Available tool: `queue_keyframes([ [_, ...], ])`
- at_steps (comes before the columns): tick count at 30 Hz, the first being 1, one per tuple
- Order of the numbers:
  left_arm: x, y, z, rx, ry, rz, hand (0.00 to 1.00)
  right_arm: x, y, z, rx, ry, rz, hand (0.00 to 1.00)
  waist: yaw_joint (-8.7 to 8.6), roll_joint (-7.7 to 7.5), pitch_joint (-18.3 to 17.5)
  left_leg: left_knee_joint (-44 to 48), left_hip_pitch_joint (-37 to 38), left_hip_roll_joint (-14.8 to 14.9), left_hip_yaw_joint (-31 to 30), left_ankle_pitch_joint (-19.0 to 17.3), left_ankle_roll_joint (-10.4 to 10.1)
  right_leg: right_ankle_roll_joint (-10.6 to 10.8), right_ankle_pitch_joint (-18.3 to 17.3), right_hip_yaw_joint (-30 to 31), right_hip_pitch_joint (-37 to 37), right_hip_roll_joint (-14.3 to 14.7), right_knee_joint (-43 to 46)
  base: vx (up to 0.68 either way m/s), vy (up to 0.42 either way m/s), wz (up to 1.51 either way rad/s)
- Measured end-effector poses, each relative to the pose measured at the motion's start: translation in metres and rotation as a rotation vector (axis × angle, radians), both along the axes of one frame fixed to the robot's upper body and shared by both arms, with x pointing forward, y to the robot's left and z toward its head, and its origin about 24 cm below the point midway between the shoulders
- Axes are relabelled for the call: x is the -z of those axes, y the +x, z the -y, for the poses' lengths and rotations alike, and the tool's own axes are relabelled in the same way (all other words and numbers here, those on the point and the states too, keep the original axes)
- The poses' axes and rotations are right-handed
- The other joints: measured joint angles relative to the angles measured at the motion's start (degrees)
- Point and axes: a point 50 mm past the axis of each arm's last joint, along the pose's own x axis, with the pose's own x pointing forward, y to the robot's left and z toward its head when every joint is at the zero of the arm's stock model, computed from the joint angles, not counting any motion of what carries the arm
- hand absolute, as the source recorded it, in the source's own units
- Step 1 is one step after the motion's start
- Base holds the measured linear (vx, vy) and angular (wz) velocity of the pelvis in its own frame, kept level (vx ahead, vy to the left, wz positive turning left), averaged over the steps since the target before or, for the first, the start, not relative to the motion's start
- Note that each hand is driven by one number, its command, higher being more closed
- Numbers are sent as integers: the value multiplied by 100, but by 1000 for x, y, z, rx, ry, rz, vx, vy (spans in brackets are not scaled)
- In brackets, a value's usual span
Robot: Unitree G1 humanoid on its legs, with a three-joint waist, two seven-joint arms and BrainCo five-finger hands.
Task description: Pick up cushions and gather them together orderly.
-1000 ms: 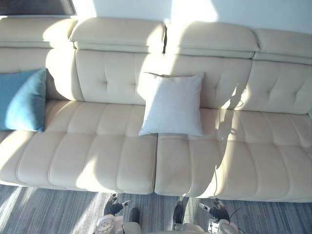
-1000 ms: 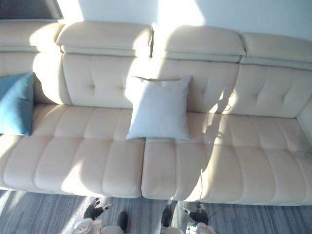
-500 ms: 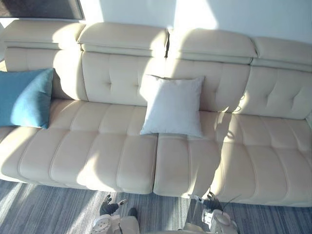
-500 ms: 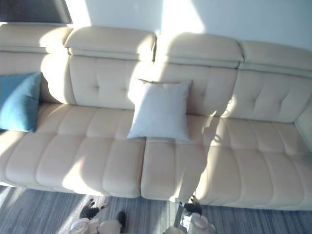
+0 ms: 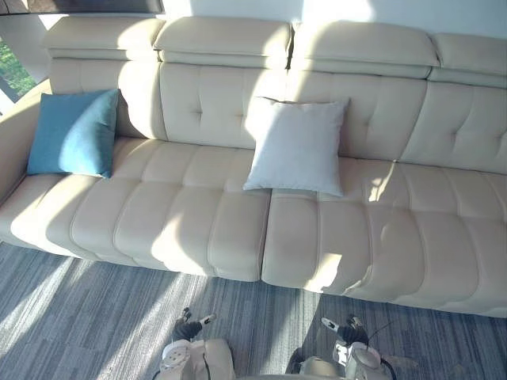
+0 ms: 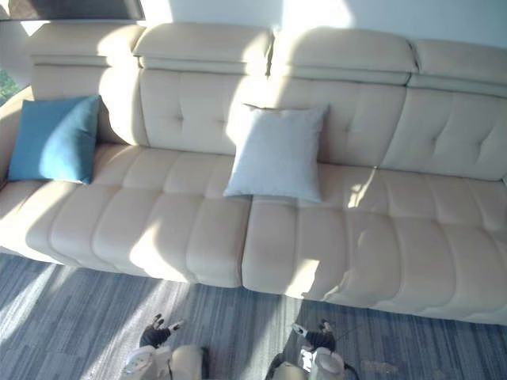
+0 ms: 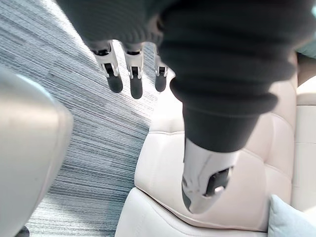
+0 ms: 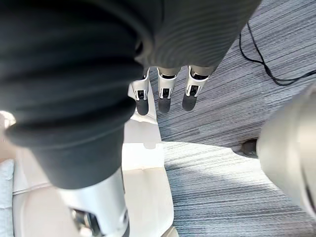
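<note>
Two apart on sofa (image 5: 182, 226), blue cushion (image 5: 75, 133) at left end, white cushion (image 5: 297, 146) central

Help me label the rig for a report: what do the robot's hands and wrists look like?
Both hands look alike. The left hand has slim silver fingers ending in rounded dark tips, a thicker silver thumb set apart, and a dark ribbed cover over its back and wrist. The right hand shows the same build.
</note>
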Motion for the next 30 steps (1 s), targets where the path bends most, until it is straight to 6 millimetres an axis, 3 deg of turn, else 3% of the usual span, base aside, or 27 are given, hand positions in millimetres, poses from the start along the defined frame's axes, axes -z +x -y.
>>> queue_keyframes([
  [6,9,-22,-4,7,2,-86,0,7,-17,12,43,-1,-64,0,-119,29,-209,-429,376,-279,216,158,215,171,607,308,408,-30,-962,-18,128,-19],
  [10,11,-26,-5,10,2,-107,0,8,-21,18,75,-3,-79,0,-118,114,-275,-467,477,-354,84,182,235,183,780,469,524,10,-1283,43,38,-21],
  [16,11,-23,-3,58,4,-104,0,6,-14,22,75,-7,-62,0,-121,120,-259,-549,618,-331,-13,176,237,124,1090,946,518,151,-1633,25,-14,-49],
  [19,10,-16,-1,101,14,-100,0,5,-14,27,76,-17,-61,0,-120,114,-240,-565,656,-259,206,46,231,106,1242,1312,378,254,-1742,-35,7,-71],
  [23,5,-2,-4,137,41,-77,0,-3,6,32,59,-39,-9,0,-139,24,71,-140,420,-80,920,-298,209,26,1495,1999,-254,467,-1546,-92,21,-109],
  [24,4,1,-5,143,51,-73,0,-6,15,31,42,-43,10,0,-141,16,149,-61,308,76,1224,-329,230,-276,1548,1671,-394,505,-1598,-111,-29,-127],
  [25,3,4,-5,145,53,-65,0,-8,20,32,36,-47,21,0,-160,116,212,-50,248,225,1494,-305,248,-692,1387,982,-521,426,-1469,-76,-40,-99],
  [26,2,6,-5,147,53,-61,0,-9,22,33,34,-50,26,0,-161,127,228,-60,257,303,1583,-305,247,-729,1335,533,-610,356,-1289,-10,-38,-119],
  [28,2,3,-12,145,70,-69,0,-12,30,32,-7,-65,35,0,-106,257,310,-53,523,649,2321,-251,161,-941,937,-2064,-638,-34,-353,68,-19,-153],
  [30,2,-2,-20,134,86,-82,0,-12,31,31,-37,-74,31,0,-53,132,259,-50,719,626,2566,-236,126,-1017,842,-2878,-389,-181,-279,120,-137,-138],
])
